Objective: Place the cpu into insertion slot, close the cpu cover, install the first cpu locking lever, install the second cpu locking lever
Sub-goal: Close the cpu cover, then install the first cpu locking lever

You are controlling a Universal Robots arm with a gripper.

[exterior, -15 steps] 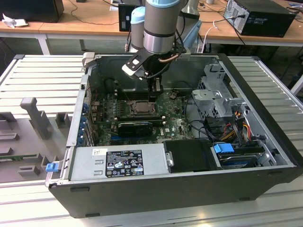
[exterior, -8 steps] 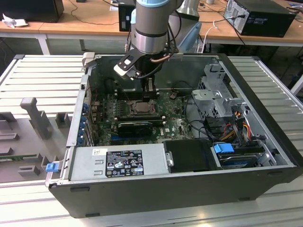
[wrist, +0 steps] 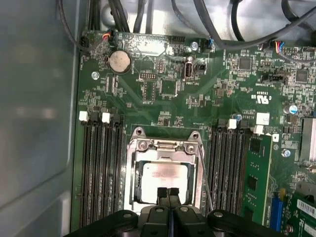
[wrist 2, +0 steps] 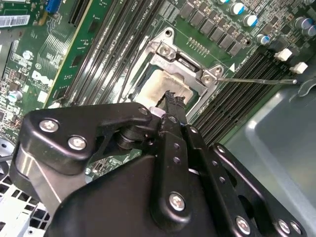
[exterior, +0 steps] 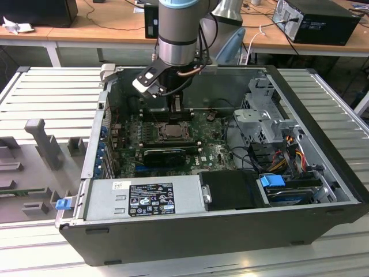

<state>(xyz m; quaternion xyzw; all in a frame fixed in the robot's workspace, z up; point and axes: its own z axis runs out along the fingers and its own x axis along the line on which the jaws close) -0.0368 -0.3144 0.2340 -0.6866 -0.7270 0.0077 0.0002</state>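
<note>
Exterior view: the arm reaches down into an open computer case (exterior: 314, 115) lying on a ribbed metal desk (exterior: 52, 92), with the pincer (exterior: 174, 114) low over the insertion slot (exterior: 173, 131) on the green motherboard (exterior: 213, 151). In both wrist views the pincer (wrist: 168, 191) (wrist 2: 172, 98) has its black fingertips pressed together with nothing visible between them, right above one edge of the cpu (wrist: 165, 174) (wrist 2: 159, 84). The cpu sits in the slot, its dull metal top showing through the window of the cpu cover (wrist: 163, 145) (wrist 2: 185, 61), which lies down around it. A thin wire locking lever (wrist 2: 256, 80) (wrist: 205, 180) juts out from a socket corner, across the black memory slots (wrist: 101, 168).
</note>
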